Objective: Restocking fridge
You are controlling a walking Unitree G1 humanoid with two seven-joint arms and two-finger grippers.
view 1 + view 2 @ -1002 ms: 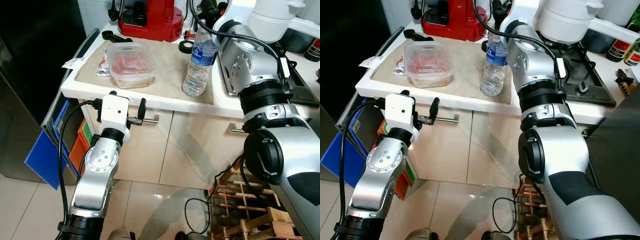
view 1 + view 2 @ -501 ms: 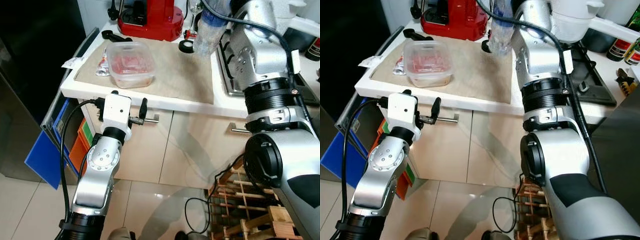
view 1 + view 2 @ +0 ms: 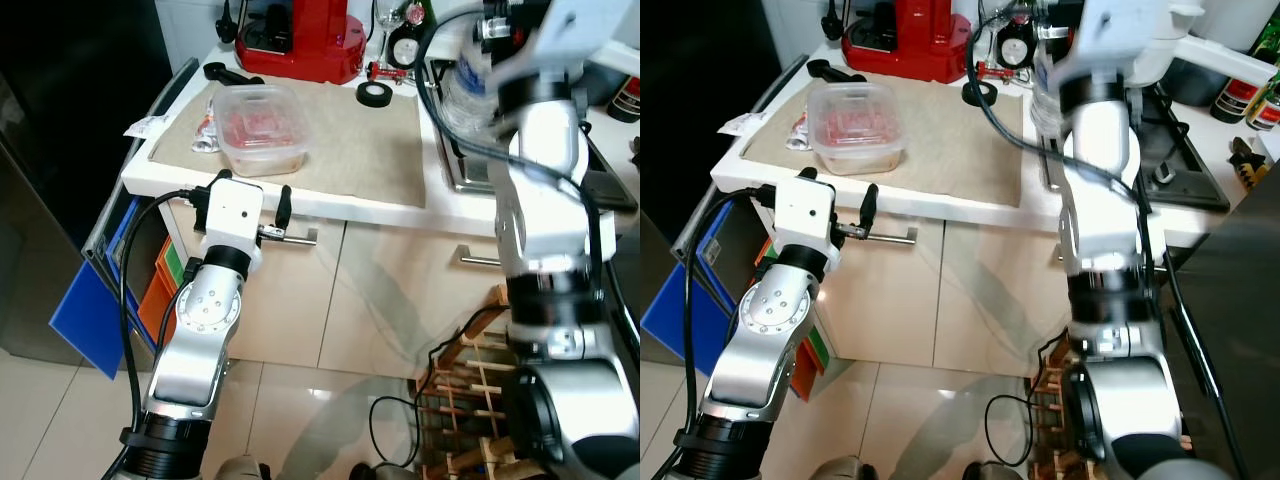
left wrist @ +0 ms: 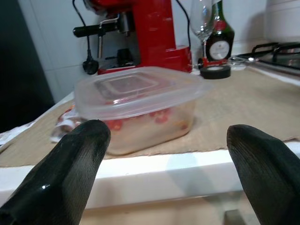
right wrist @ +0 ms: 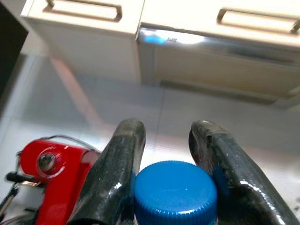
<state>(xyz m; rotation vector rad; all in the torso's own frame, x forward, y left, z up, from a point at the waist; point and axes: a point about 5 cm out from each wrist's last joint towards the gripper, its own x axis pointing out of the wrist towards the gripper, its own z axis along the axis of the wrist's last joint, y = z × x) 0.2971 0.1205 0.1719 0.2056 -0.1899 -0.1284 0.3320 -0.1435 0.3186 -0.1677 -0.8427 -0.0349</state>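
Note:
A clear lidded plastic container (image 3: 260,128) with red food sits on the beige mat (image 3: 350,140) on the counter. My left gripper (image 4: 166,136) hovers open just in front of the counter's edge, level with the container, and one black finger (image 3: 284,205) stands up beside the wrist camera. The container (image 4: 140,108) lies straight ahead between the spread fingers, untouched. High over the hob, my right gripper (image 5: 168,129) is shut on the neck of a water bottle (image 3: 468,85), whose blue cap (image 5: 176,190) sits between the fingers. The bottle looks blurred.
A red coffee machine (image 3: 300,35), a black tape roll (image 3: 374,93) and a wine glass (image 4: 201,23) stand at the back of the counter. The hob (image 3: 455,160) lies right of the mat. A wooden rack (image 3: 490,400) is on the floor, a blue board (image 3: 85,320) at left.
My right arm lifted the water bottle off the mat and swung it up and to the right, over the hob. The left gripper stayed almost still.

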